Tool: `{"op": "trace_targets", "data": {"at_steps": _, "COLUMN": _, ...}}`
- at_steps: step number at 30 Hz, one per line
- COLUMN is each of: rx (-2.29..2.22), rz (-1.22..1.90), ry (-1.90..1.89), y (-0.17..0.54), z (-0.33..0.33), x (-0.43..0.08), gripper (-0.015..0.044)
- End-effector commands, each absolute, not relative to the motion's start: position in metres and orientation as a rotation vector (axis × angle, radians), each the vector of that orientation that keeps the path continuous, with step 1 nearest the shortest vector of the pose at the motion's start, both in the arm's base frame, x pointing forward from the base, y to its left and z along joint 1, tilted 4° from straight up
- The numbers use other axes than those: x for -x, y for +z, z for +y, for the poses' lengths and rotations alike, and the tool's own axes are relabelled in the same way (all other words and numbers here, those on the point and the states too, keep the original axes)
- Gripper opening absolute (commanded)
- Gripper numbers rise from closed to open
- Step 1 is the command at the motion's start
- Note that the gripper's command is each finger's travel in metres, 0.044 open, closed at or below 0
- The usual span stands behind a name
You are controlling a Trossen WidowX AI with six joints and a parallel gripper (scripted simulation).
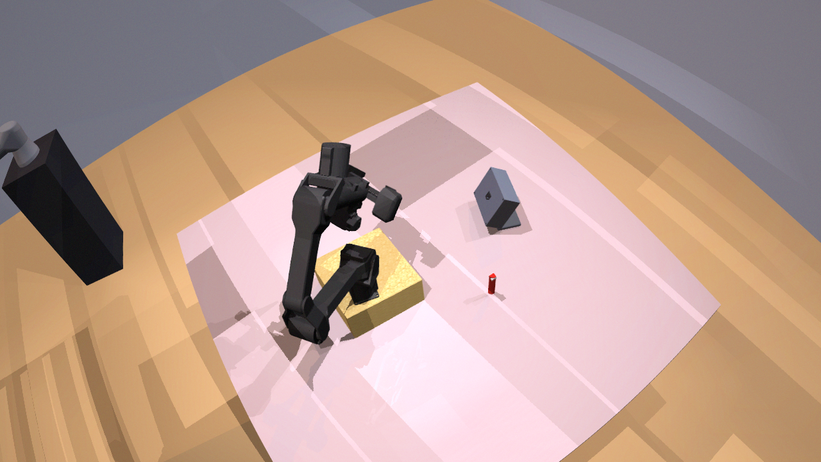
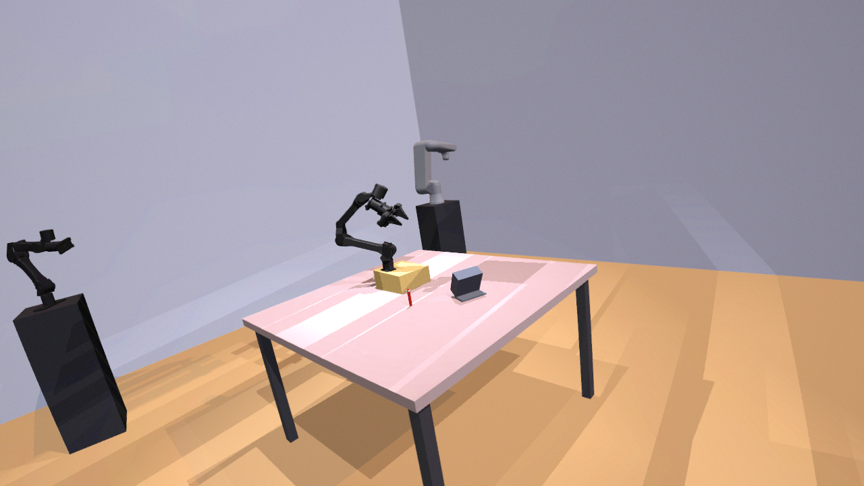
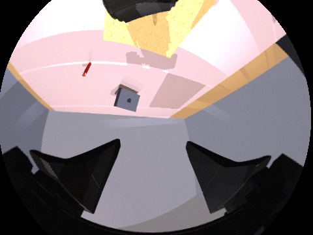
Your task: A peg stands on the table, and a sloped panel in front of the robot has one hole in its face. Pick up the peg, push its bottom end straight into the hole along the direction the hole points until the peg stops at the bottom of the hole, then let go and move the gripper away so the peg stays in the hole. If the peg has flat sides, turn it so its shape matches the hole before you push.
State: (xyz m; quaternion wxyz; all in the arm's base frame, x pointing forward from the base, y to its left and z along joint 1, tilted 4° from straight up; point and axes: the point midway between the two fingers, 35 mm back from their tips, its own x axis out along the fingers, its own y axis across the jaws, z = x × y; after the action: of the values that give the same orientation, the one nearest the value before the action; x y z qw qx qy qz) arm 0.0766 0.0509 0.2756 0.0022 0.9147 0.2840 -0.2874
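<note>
A small red peg [image 1: 491, 285] [image 2: 409, 298] [image 3: 87, 69] stands upright on the pink table, apart from everything else. A blue-grey sloped panel [image 1: 503, 197] [image 2: 466, 281] [image 3: 124, 99] stands on the table; one small dark hole [image 1: 488, 196] [image 3: 129, 100] shows in its face. In the exterior view the hole is not visible. My gripper [image 2: 403, 219] [image 3: 153, 144] is open and empty, with its fingers wide apart in the wrist view. It is raised high above the table, well away from the peg and the panel. The exact shape of the hole is too small to tell.
The arm's base stands on a yellow block [image 1: 390, 310] [image 2: 398, 281] [image 3: 119, 32] on the pink table [image 1: 574, 321] [image 2: 386, 356]. Off the table stand dark pedestals [image 1: 63, 212] [image 2: 66, 374] with other arms, one black and one grey.
</note>
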Motion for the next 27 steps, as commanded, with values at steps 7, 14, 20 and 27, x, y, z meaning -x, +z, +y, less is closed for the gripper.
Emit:
{"op": "trace_targets", "data": {"at_steps": 7, "rx": -2.962, "rz": 0.789, "ry": -1.035, "y": 0.275, "z": 0.057, "x": -0.088, "gripper": 0.044}}
{"op": "trace_targets", "data": {"at_steps": 14, "rx": -3.066, "rz": 0.638, "ry": -1.205, "y": 0.273, "z": 0.064, "x": -0.103, "gripper": 0.044}}
{"op": "trace_targets", "data": {"at_steps": 20, "rx": -3.144, "rz": 0.489, "ry": -1.35, "y": 0.269, "z": 0.069, "x": -0.117, "gripper": 0.044}}
{"op": "trace_targets", "data": {"at_steps": 27, "rx": -3.237, "rz": 0.279, "ry": -1.502, "y": 0.265, "z": 0.072, "x": -0.135, "gripper": 0.044}}
